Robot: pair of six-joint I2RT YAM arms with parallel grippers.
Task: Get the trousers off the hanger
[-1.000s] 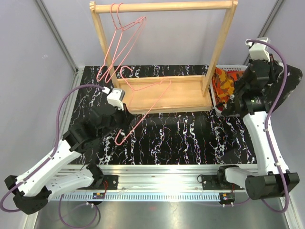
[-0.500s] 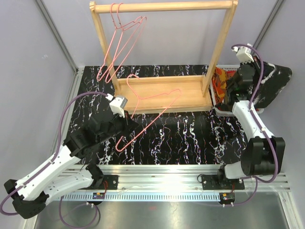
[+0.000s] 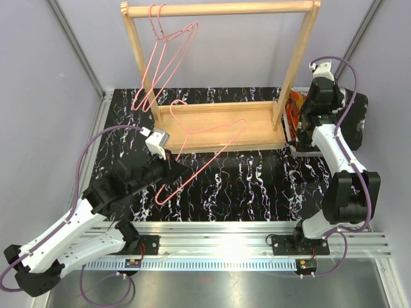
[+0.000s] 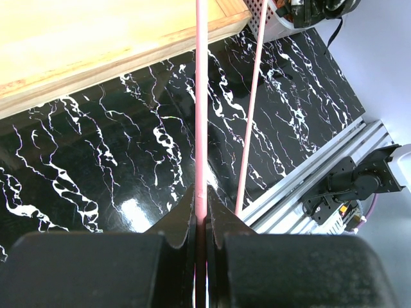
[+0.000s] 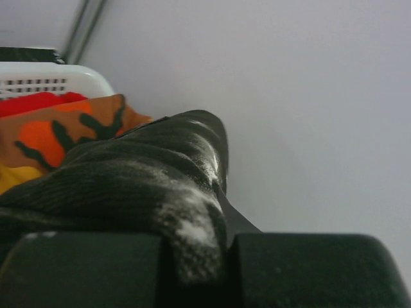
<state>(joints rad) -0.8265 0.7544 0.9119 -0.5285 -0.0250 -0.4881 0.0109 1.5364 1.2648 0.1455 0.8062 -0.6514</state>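
My left gripper (image 3: 171, 168) is shut on a shoulder of a bare pink wire hanger (image 3: 212, 128) and holds it tilted above the table. In the left wrist view my jaws (image 4: 201, 208) pinch the pink bar (image 4: 201, 96). My right gripper (image 3: 319, 119) is shut on the black white-speckled trousers (image 3: 354, 122), which hang at the far right beside the white basket (image 3: 297, 149). In the right wrist view the black cloth (image 5: 148, 173) fills my jaws (image 5: 221, 218). The camouflage trousers (image 5: 64, 131) and the red trousers (image 5: 32, 102) lie in the basket (image 5: 51, 78).
A wooden rack (image 3: 218, 125) stands at the back of the black marbled table (image 3: 257, 186), with two more pink hangers (image 3: 164, 58) on its top rail. The grey wall is close on the right. The metal rail runs along the near edge (image 4: 308, 173).
My right arm has swung in towards the basket, carrying the black trousers lower and closer to it. My left gripper with the hanger has shifted a little to the right.
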